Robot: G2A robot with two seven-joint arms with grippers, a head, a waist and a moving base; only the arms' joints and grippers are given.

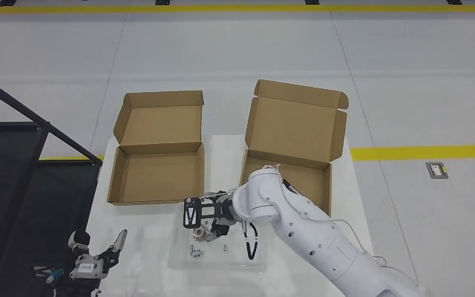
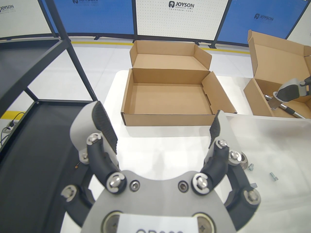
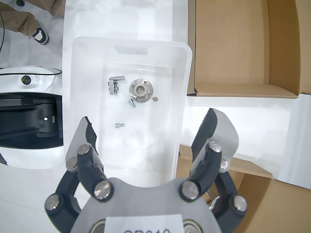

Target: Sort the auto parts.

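Your right gripper (image 3: 149, 118) hangs spread and empty over the clear plastic tray (image 3: 187, 56). Inside the tray, the round flanged metal hub (image 3: 140, 90) lies just ahead of its fingertips; clearance above it is hard to judge. Your left gripper (image 2: 158, 110), also spread, sits well outside the tray.

You've got two open cardboard boxes on the counter (image 1: 223, 160): the left box (image 1: 156, 174) and the right box (image 1: 312, 174). There's one clear tray (image 3: 131, 40). In it, count one round flange (image 3: 140, 90), one bracket (image 3: 114, 84), and two small bolts: one bolt (image 3: 131, 103) and a second bolt (image 3: 119, 125).
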